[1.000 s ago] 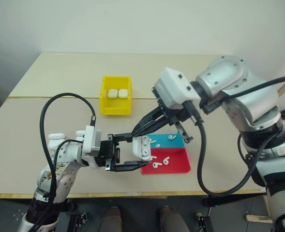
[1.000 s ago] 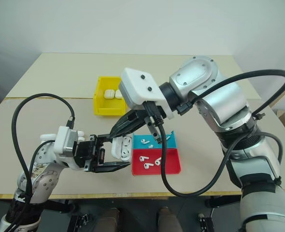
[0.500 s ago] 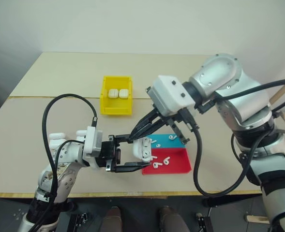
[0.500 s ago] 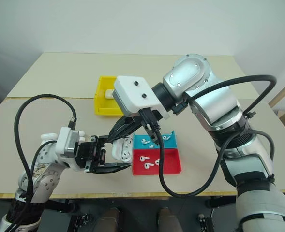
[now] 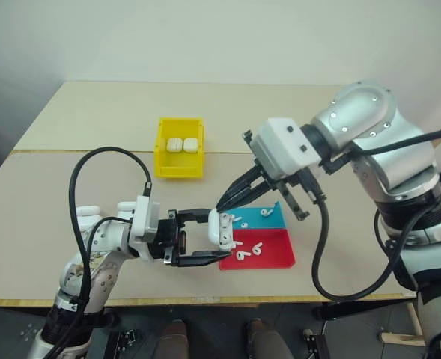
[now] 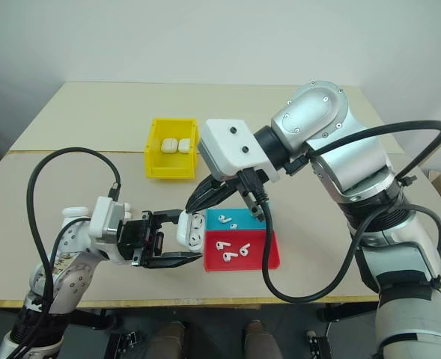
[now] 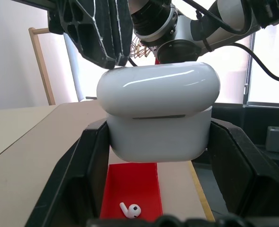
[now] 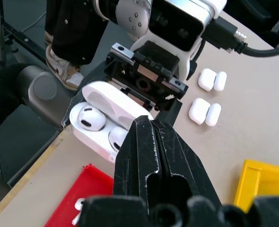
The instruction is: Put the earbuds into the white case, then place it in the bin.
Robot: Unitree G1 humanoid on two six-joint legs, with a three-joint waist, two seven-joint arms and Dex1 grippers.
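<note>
While the table (image 5: 93,120) carries a yellow bin (image 5: 180,168) at 11 o'clock and a red-and-blue tray (image 5: 276,258) at 5, the left gripper (image 5: 205,238) clamps the white case (image 5: 221,228), lid ajar, both earbuds (image 8: 93,119) seated. Right gripper (image 5: 221,203) pinched empty, tip at the lid. Case looks light, rigid, glossy, likely slippery; best gripped across its flat faces.

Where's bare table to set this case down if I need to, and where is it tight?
Bare patches: the far tabletop behind the yellow bin, and the strip left of the bin. Tight: around the blue-and-red tray, where the left gripper holds the white case under the right gripper.
</note>
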